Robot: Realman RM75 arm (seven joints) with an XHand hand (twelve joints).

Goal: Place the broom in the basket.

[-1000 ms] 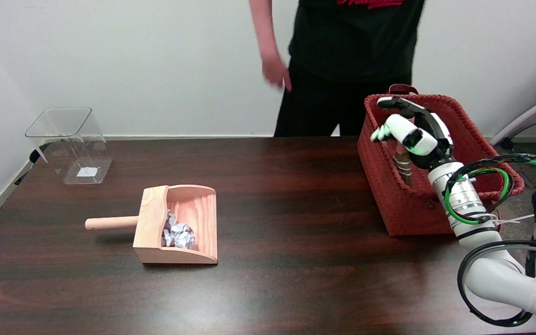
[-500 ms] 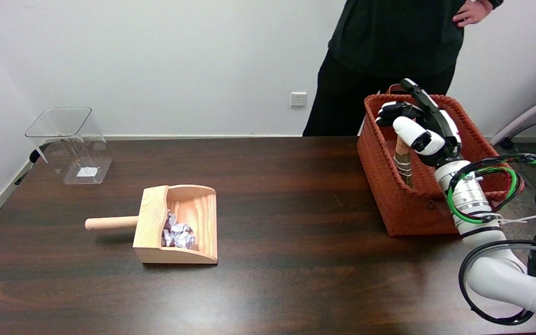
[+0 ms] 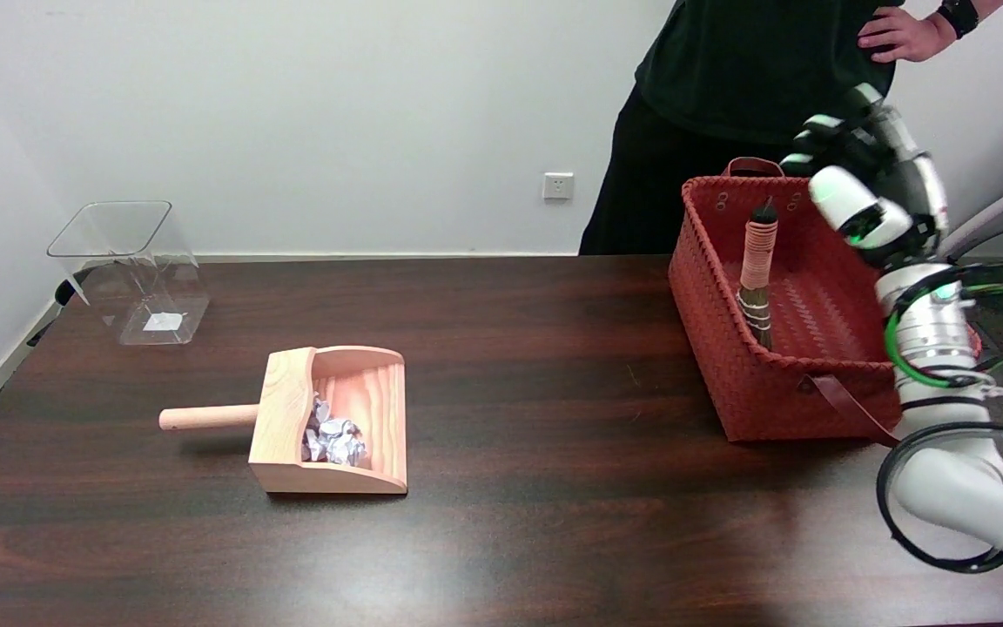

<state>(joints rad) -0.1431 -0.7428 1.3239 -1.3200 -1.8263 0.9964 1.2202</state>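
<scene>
Starting at the far left, we see a clear plastic bin [image 3: 131, 270] standing upright on the dark wooden table [image 3: 501, 453], near the wall. Closer to us sits a wooden dustpan [image 3: 332, 421], its round handle pointing left, with balls of crumpled foil [image 3: 332, 438] lying inside it. On the white wall behind is a socket [image 3: 557, 185].

Further right stands the red woven basket [image 3: 728, 366], on the table's right part. The broom [image 3: 756, 272] is inside it, nearly upright, its wrapped handle rising just above the left wall of the basket and its bristle end down on the basket floor. Nothing holds it.

Behind the basket we see a person [image 3: 745, 78] in dark clothes, one hand on the hip.

At the far right, our right hand [image 3: 871, 187] hangs in the air above the basket's far right corner, apart from the broom. It holds nothing and touches nothing; its fingers [image 3: 815, 139] are apart and lightly bent.
</scene>
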